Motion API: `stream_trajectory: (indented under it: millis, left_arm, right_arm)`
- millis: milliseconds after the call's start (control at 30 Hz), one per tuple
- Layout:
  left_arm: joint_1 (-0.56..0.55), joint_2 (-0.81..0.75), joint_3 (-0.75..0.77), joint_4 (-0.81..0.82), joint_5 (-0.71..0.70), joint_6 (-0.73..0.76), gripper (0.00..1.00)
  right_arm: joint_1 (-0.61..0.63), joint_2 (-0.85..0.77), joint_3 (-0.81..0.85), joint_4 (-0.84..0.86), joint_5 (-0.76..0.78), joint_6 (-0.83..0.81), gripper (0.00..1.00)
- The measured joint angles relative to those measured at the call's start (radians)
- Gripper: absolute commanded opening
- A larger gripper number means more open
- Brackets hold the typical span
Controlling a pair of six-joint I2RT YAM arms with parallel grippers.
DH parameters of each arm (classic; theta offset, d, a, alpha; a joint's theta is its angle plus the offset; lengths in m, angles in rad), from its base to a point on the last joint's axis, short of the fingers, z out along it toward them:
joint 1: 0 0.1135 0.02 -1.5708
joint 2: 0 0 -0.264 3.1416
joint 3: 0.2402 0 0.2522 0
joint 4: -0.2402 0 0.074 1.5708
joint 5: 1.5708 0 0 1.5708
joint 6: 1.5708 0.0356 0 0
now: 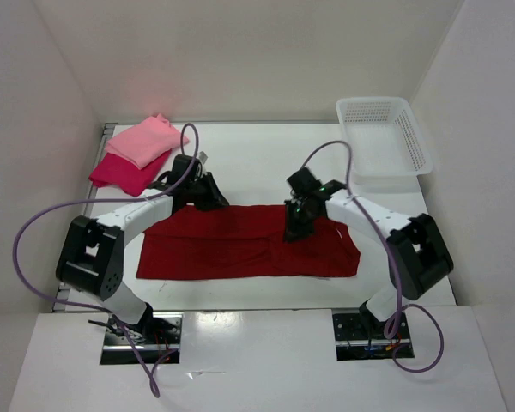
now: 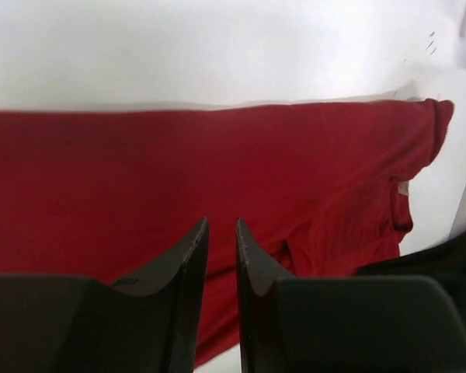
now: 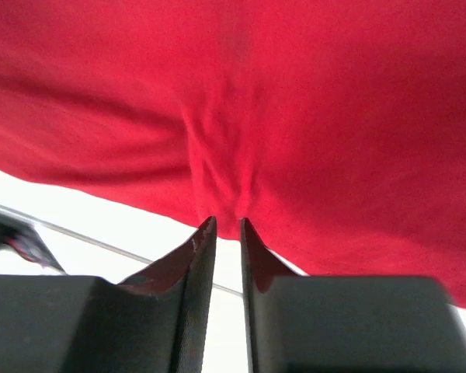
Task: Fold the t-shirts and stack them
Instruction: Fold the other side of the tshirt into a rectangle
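White flat table (image 1: 257, 163): dark maroon red cloth t-shirt (image 1: 232, 249) spread flat mid-table. Bright crimson-magenta folded t-shirt (image 1: 120, 174) at far left corner, light pink folded t-shirt (image 1: 144, 142) atop it. White plastic mesh basket (image 1: 415, 137) at far right corner.

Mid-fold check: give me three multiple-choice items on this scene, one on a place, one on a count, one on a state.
1. Where is the white basket? A) far right corner B) near left corner C) near middle
2. How many shirts are stacked far left? A) one B) two C) three
3. The right gripper is: A) wide open B) slightly open above the dark red shirt C) holding the basket
Answers: 1 A, it sits at the far right. 2 B, the light pink shirt lies on the magenta shirt. 3 B, no cloth is between its tips.
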Motion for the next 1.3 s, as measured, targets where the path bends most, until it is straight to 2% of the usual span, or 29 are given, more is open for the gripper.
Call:
stream_trajectory:
  millis: [233,467,633,833,900,1100,1167,1300]
  left_arm:
    - [-0.04,0.227,0.109,0.045,0.023,-0.003,0.3]
    - [-0.037,0.3,0.143,0.076,0.024,-0.002,0.3]
    - [-0.003,0.307,0.126,0.09,0.037,-0.003,0.3]
    - [0.052,0.314,0.081,0.103,0.042,-0.003,0.3]
    - [0.071,0.315,0.06,0.105,0.05,-0.005,0.3]
    - [0.146,0.314,0.012,0.161,0.13,-0.03,0.3]
    - [0.177,0.314,0.0,0.173,0.152,-0.042,0.3]
    - [0.226,0.311,-0.011,0.181,0.174,-0.052,0.3]
  right_arm:
    - [-0.33,-0.138,0.083,0.067,0.082,-0.039,0.25]
    - [-0.486,-0.064,0.077,0.123,0.201,-0.044,0.24]
    - [-0.513,0.046,0.106,0.158,0.224,-0.059,0.24]
    - [-0.513,0.133,0.118,0.19,0.252,-0.073,0.19]
    - [-0.513,0.143,0.118,0.19,0.274,-0.074,0.15]
    - [-0.527,0.148,0.113,0.195,0.344,-0.073,0.15]
    - [-0.53,0.149,0.102,0.193,0.365,-0.073,0.11]
    - [-0.531,0.143,0.093,0.19,0.382,-0.073,0.15]
